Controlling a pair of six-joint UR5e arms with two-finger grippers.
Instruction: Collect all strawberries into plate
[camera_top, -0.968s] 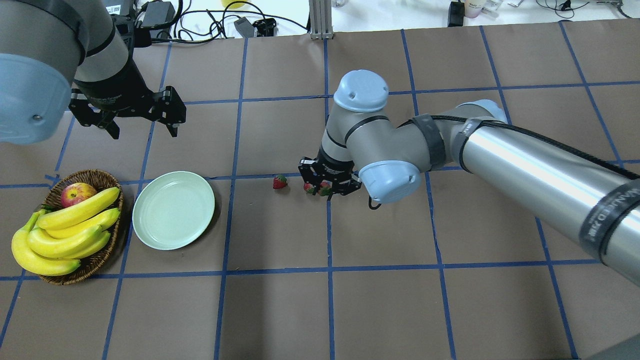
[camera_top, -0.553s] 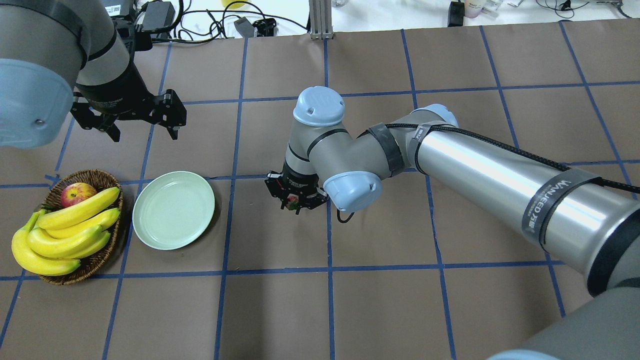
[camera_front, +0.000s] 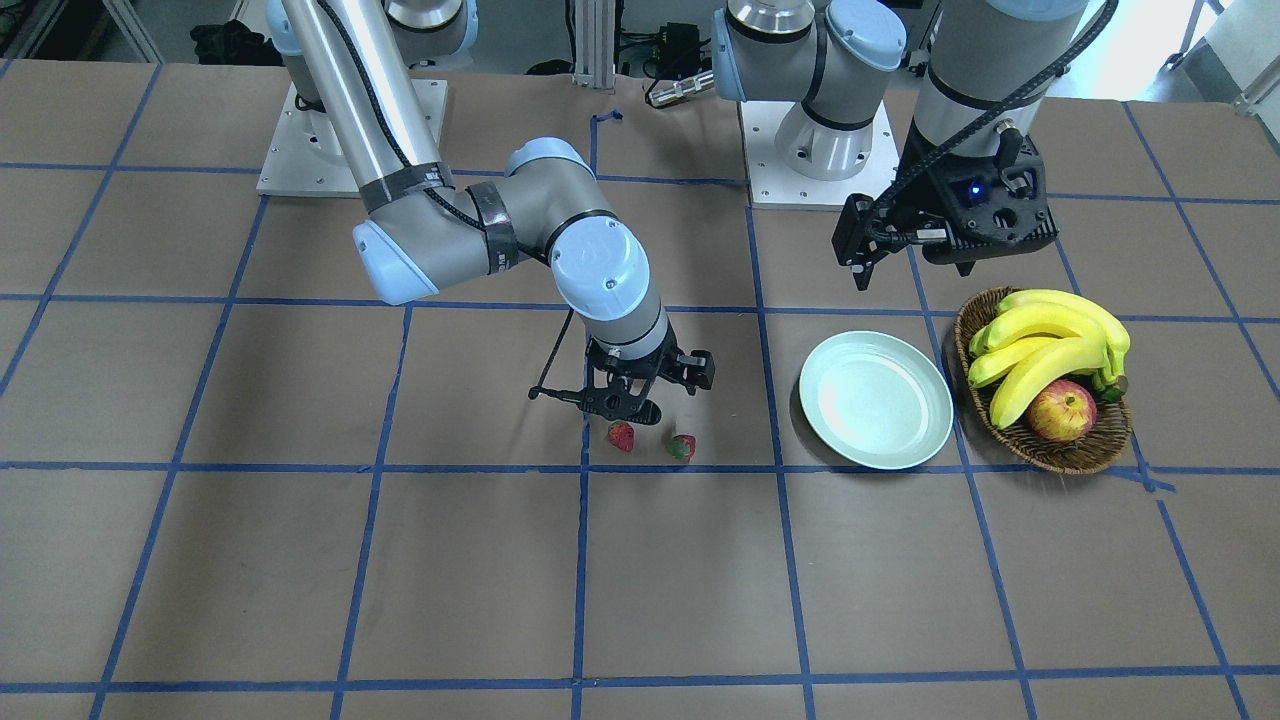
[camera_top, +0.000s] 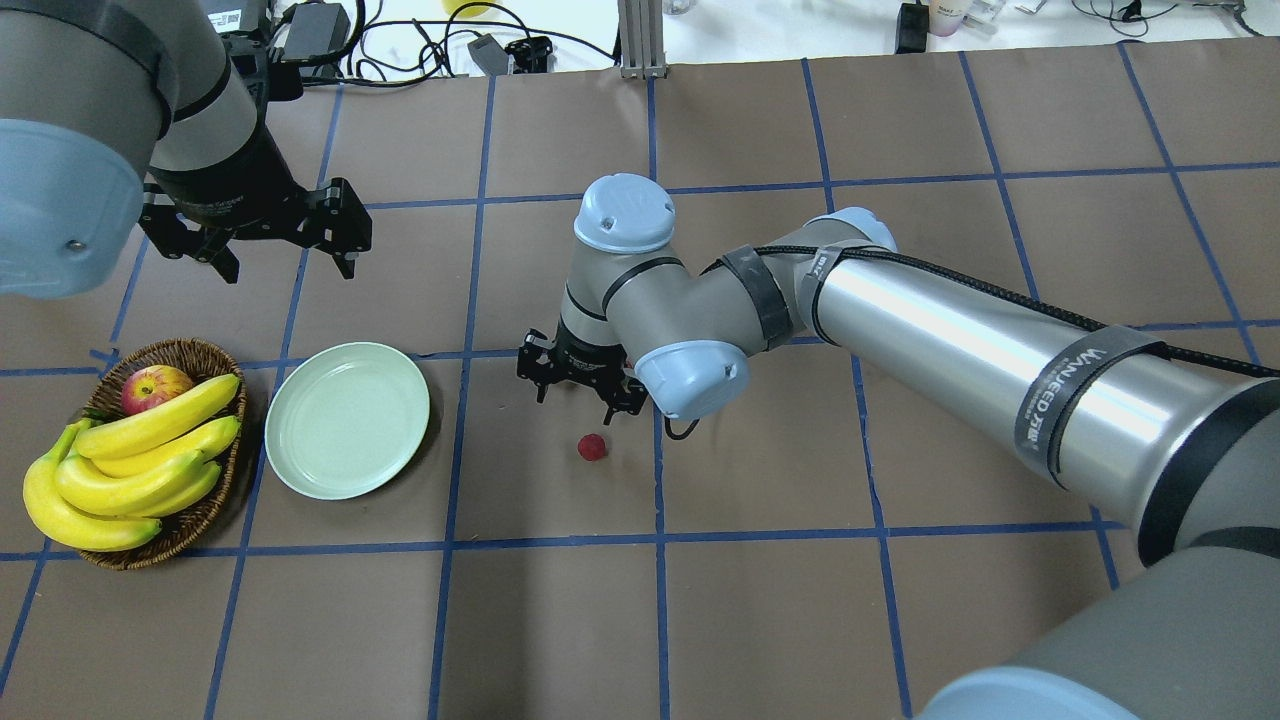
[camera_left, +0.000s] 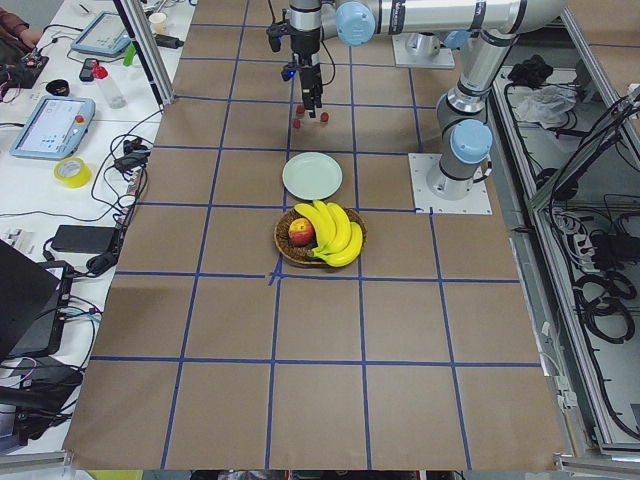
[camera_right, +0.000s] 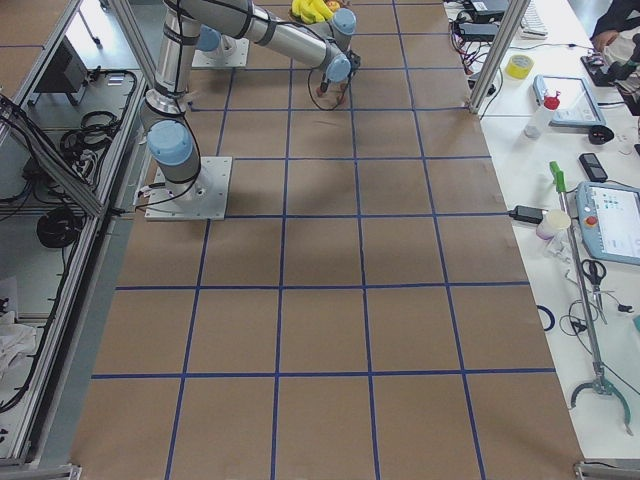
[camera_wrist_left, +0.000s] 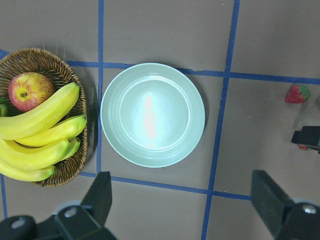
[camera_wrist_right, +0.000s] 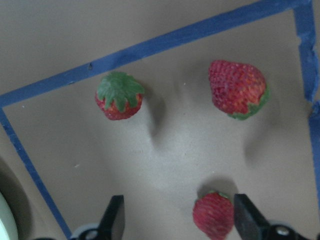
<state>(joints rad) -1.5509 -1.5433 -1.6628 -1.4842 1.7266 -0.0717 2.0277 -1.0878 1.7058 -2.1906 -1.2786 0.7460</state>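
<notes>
Front view: tiny red green-capped strawberries (camera_front: 621, 436) sit well apart from the empty round pale-mint plate (camera_front: 876, 400). Overhead: right gripper (camera_top: 575, 393) hangs spread, holding nothing. Wrist cams: left gripper (camera_wrist_left: 180, 180) gapes above the plate. One strawberry sits between the right one's jaws, so first pick I reckon. Next up: drop and pinch.

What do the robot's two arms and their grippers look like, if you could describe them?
Both the left arm and the right arm are silver-grey tubes with pale blue joint caps. A black cable runs along the right arm, held by black straps, one with white lettering. The left gripper and right gripper are black, with two fingers each.
</notes>
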